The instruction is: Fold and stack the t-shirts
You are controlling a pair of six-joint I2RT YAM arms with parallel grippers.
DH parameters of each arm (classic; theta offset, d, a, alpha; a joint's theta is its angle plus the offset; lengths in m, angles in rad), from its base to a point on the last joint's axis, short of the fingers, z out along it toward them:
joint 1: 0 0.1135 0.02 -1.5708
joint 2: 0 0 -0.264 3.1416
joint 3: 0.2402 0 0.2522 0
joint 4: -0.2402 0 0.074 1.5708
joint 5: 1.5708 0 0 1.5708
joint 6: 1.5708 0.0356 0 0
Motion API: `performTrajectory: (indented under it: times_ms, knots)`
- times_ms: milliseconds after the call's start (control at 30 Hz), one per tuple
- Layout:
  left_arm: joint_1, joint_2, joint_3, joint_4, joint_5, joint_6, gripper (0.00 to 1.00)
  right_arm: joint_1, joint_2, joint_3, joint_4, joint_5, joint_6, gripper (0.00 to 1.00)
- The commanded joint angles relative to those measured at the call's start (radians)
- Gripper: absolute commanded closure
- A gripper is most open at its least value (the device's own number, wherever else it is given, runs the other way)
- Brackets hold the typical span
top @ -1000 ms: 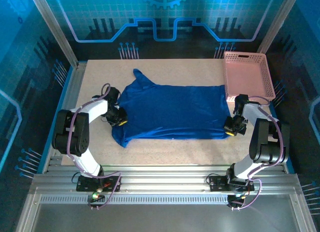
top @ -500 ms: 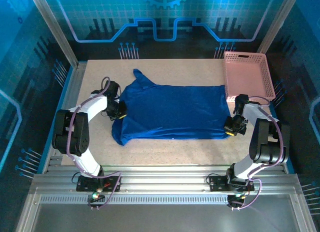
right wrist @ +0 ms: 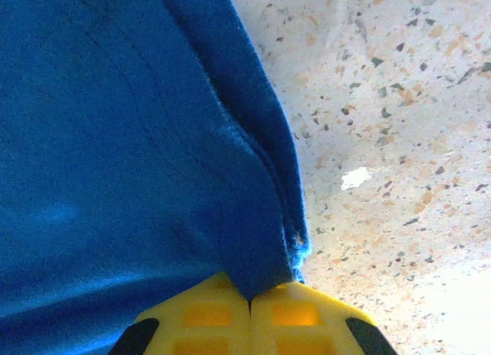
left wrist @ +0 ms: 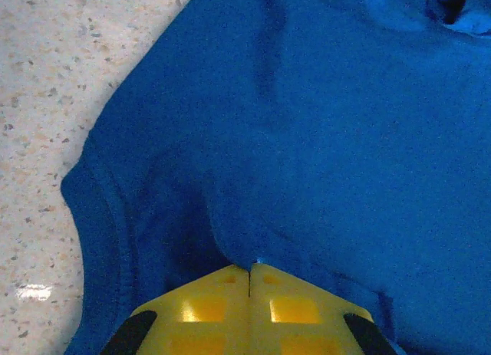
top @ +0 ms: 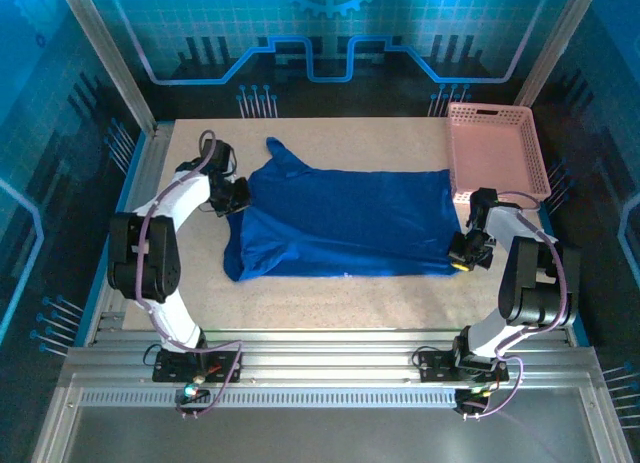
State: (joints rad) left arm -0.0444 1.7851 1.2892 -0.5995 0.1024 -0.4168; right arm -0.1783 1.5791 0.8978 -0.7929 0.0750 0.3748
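Fabric fills the jaws of both arms. Nearest the bases, the right pincer (top: 462,258) sits just in front of the pink basket's (top: 497,151) near-left corner. It is clamped tight on the hem corner of the royal-blue t-shirt (top: 345,223). In the right wrist view its yellow fingers meet on a fold of hem (right wrist: 250,297), with bare speckled surface (right wrist: 383,102) beside the cloth.

Farther back, and well apart from the basket across the whole length of the shirt, the left pincer (top: 240,198) is likewise closed on cloth. The left wrist view shows its jaws (left wrist: 250,272) biting a ridge of fabric at the shoulder, with the collar opening (left wrist: 456,2) off to one side.

The t-shirt lies spread on the surface (top: 330,298) with its hem end just beside the basket's left wall and its shoulders at the end away from the basket. One sleeve (top: 285,153) points toward the back. No print shows on the upper face. The basket stands at the far right corner with nothing in it.

The step in hand looks like the start of the fold, with the shirt held at its two ends and drawn fairly flat. No fold has been made yet, so the task seems to be at an early stage.

The next move probably calls for both arms to lift together and keep the cloth taut between them. They would then carry one long edge over onto the other. Uneven lifting could let the middle sag or bunch.
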Motion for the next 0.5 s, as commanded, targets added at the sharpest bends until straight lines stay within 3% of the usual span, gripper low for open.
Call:
performTrajectory:
  times_ms: [0,400,467]
  knots:
    - [0.011,0.034,0.050,0.012,0.020,0.052,1.00,-0.028,-0.011,0.022,-0.021,0.019,-0.015,1.00]
    - [0.011,0.141,0.144,0.047,0.049,0.092,1.00,-0.030,0.026,0.056,-0.015,0.028,-0.014,1.00]
    - [0.011,0.146,0.144,0.050,0.054,0.084,0.93,-0.029,0.036,0.064,-0.013,0.029,-0.015,1.00]
